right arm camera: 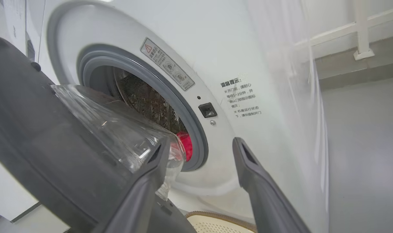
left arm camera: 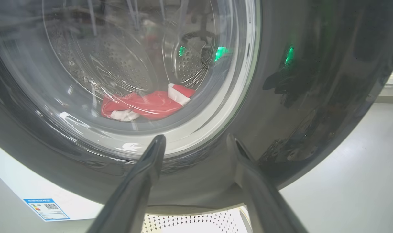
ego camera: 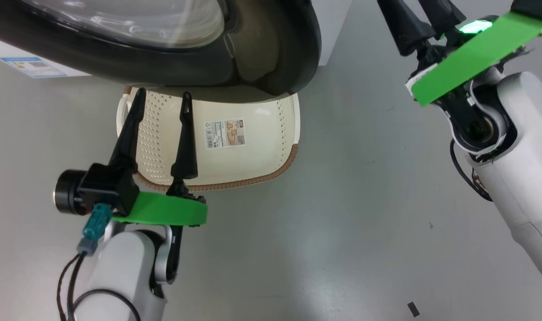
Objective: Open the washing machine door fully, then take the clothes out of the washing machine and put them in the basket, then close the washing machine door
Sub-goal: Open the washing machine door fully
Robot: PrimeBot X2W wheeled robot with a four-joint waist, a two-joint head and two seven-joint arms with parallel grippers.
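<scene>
The washing machine door [ego camera: 271, 67], black-rimmed with a glass bowl, stands partly open across the top of the head view. Below it sits the cream basket [ego camera: 253, 160], holding nothing. My left gripper [ego camera: 163, 96] is open, its fingers pointing up over the basket's left side toward the door's rim [left arm camera: 312, 97]. Red clothes [left arm camera: 147, 105] with white trim lie in the drum, seen through the glass. My right gripper [ego camera: 420, 18] is open at the upper right. In the right wrist view this gripper [right arm camera: 199, 144] faces the washing machine [right arm camera: 248, 64], its left finger [right arm camera: 151, 181] beside the door's glass bowl [right arm camera: 118, 129]; a bit of the clothes [right arm camera: 185, 147] shows in the opening.
Grey floor [ego camera: 364, 200] spreads to the right of the basket and toward me. A blue label sticker [ego camera: 32, 67] marks the machine's white lower panel. A pale wall with a white rail [right arm camera: 361, 32] stands beyond the machine. A small dark scrap [ego camera: 412, 308] lies on the floor.
</scene>
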